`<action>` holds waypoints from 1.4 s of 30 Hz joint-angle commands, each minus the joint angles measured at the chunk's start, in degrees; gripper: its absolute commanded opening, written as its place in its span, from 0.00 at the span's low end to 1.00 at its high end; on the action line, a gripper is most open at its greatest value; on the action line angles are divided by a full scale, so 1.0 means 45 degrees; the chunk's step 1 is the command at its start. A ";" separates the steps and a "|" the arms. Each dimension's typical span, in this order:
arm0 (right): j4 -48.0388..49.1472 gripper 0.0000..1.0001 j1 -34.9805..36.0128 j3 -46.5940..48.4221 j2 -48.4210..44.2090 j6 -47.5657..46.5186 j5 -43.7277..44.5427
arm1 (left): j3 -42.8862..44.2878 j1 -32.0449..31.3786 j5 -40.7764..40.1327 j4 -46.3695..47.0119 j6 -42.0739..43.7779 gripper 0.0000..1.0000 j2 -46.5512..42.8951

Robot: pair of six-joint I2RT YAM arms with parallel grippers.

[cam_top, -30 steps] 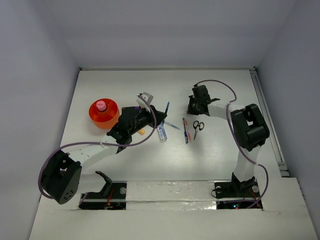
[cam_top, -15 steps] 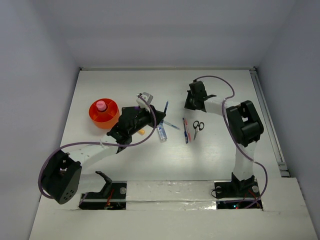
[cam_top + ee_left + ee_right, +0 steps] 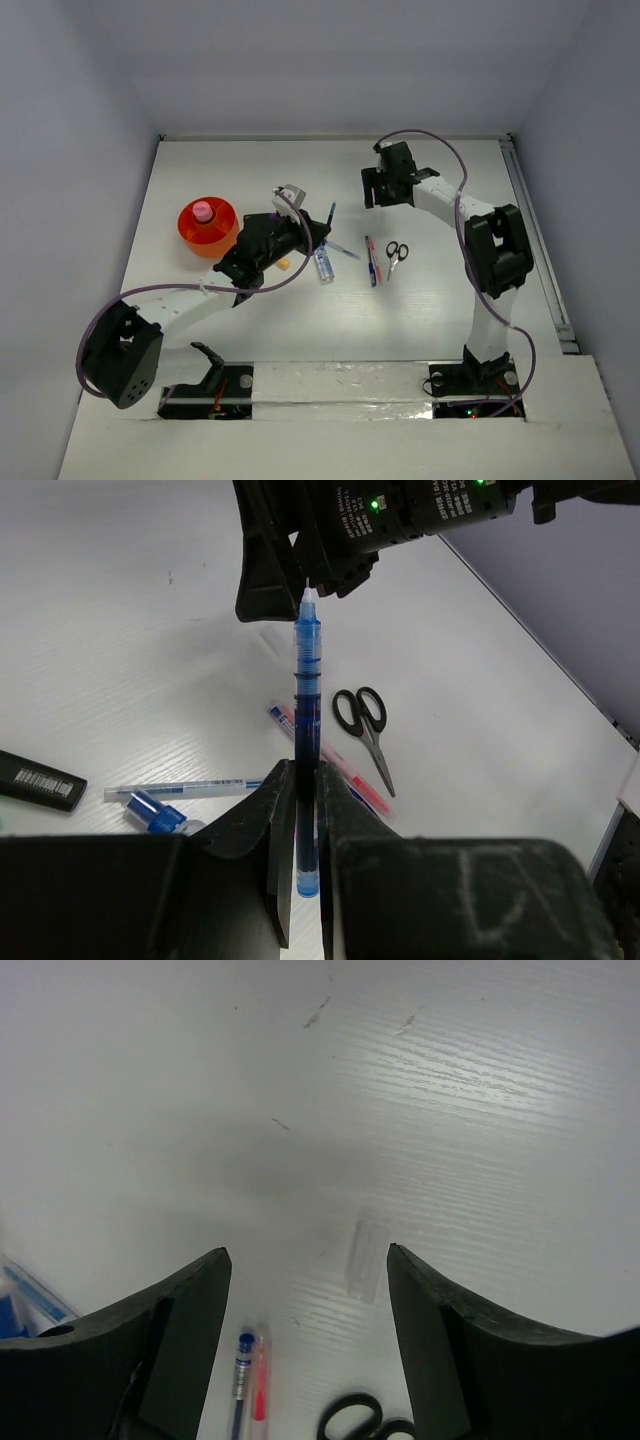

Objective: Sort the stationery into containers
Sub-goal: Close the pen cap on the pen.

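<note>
Leftmost, the orange holder (image 3: pixel 207 228) contains 1 pink-capped bottle (image 3: pixel 203 211). Right of it, the left claw (image 3: pixel 300 780) is clenched on a blue pen (image 3: pixel 305 710). 3 pens (image 3: pixel 372 260) and scissors (image 3: pixel 397 252) lie on the counter (image 3: pixel 250 170). The right claw (image 3: pixel 308 1290) is released, holding nothing.

A white, faintly grained tabletop (image 3: pixel 250 160) is enclosed by plain pale walls (image 3: pixel 330 60), is bordered by a metal rail (image 3: pixel 537 245) along its right edge, and is marked by small dark scuffs (image 3: pixel 318 1015) and a clear rectangular scrap (image 3: pixel 365 1258).
</note>
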 commanded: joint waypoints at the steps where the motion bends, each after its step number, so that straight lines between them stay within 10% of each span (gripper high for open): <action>1: -0.1791 0.69 0.0112 0.1406 0.0737 -0.1620 0.0322 | -0.0079 -0.0002 -0.0051 0.0602 0.0128 0.00 -0.0569; 21: -0.2028 0.39 -0.0357 0.1821 0.2263 -0.0742 0.0910 | -0.0080 -0.0002 0.0065 0.0641 0.0069 0.00 -0.0628; 32: -0.1481 0.39 -0.0591 0.0982 0.2224 -0.0450 0.0599 | -0.0157 -0.0002 0.0047 0.0738 0.0069 0.00 -0.0745; 42: -0.1500 0.06 -0.0708 0.1020 0.2517 -0.0449 0.0147 | -0.0001 -0.0002 0.0241 0.0679 0.0030 0.00 -0.0413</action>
